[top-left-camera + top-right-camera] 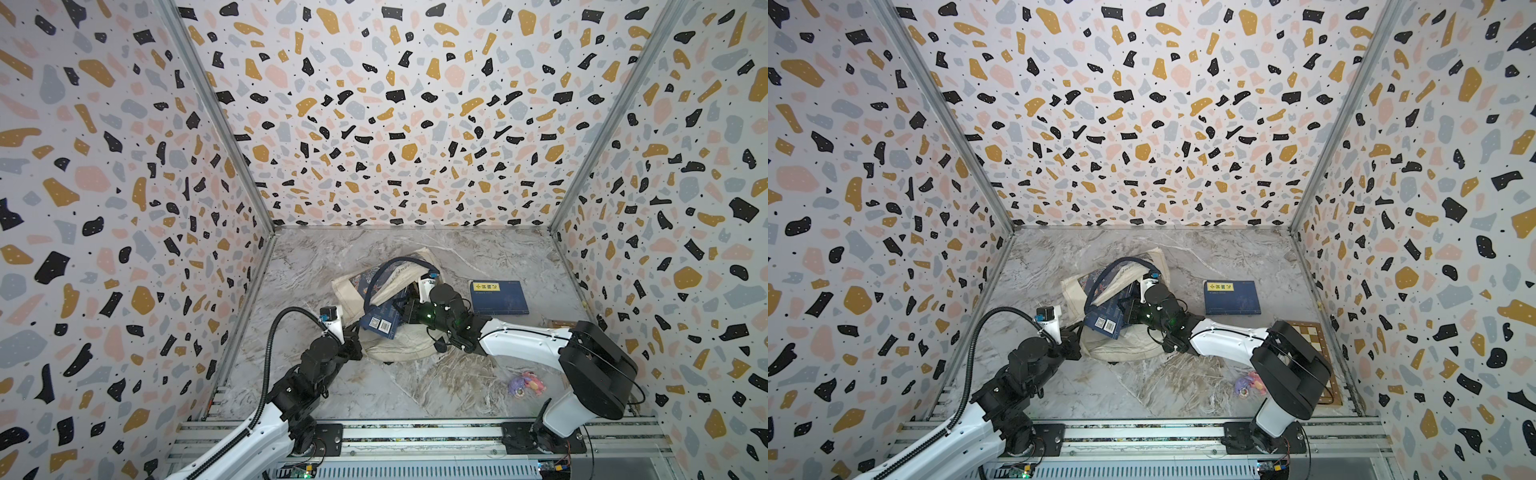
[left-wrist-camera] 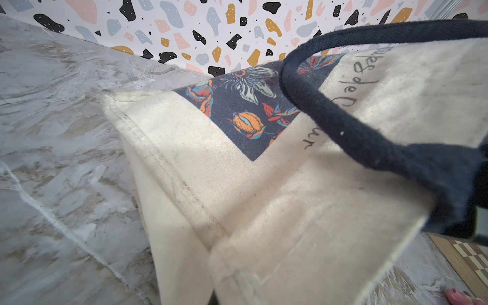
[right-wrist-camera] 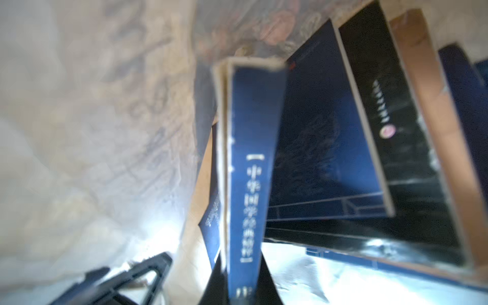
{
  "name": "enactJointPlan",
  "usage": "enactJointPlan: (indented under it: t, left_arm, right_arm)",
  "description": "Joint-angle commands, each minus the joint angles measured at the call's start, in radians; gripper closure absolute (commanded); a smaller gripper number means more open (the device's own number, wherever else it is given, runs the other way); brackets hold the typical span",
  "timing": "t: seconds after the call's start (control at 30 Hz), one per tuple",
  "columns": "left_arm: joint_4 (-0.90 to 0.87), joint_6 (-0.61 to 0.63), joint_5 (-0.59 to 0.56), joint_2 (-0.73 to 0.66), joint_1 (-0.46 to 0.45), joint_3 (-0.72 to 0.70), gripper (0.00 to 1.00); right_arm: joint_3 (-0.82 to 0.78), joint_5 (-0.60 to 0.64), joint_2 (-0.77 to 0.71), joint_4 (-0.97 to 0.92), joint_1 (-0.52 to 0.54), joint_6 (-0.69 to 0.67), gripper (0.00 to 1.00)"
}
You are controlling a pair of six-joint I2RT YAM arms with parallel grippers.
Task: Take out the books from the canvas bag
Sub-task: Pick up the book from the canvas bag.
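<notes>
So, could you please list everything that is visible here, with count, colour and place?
canvas bag: one, cream with navy handles, slumped mid-table.
book on the table: one, navy with a yellow label, flat, right of the bag and apart from it.
books in the bag: several, navy, black and brown; exact count unclear. A barcode book sticks out of the mouth.
checkered board: one, brown and cream, by the right wall, partly behind the arm.
toy: one, pink and purple, front right.
table: one, grey marble.
left gripper: jaws shut on the bag's near edge.
right gripper: in the bag mouth, jaws shut on a navy book.
</notes>
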Motion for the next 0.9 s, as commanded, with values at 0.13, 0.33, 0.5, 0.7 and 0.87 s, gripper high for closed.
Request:
enactJointPlan:
  t: [0.13, 0.33, 0.5, 0.7, 0.87]
  left_arm:
    - [0.001, -0.022, -0.025, 0.001, 0.0, 0.013, 1.0]
    - [-0.012, -0.022, -0.033, 0.0, 0.0, 0.017, 1.0]
    - [-0.025, -0.025, -0.042, -0.009, 0.0, 0.018, 1.0]
    - [-0.028, -0.033, -0.05, -0.003, 0.0, 0.02, 1.0]
    - [-0.028, -0.036, -0.053, 0.001, 0.0, 0.02, 1.0]
  right_arm:
    - [0.199, 0.051, -0.017, -0.197, -0.043, -0.248, 1.0]
    - [0.403, 0.046, 0.106, -0.345, -0.038, -0.342, 1.0]
    - [0.471, 0.191, 0.102, -0.442, 0.068, -0.477, 1.0]
    - [0.378, 0.232, 0.026, -0.445, 0.125, -0.538, 1.0]
    - [0.253, 0.214, -0.085, -0.367, 0.125, -0.577, 1.0]
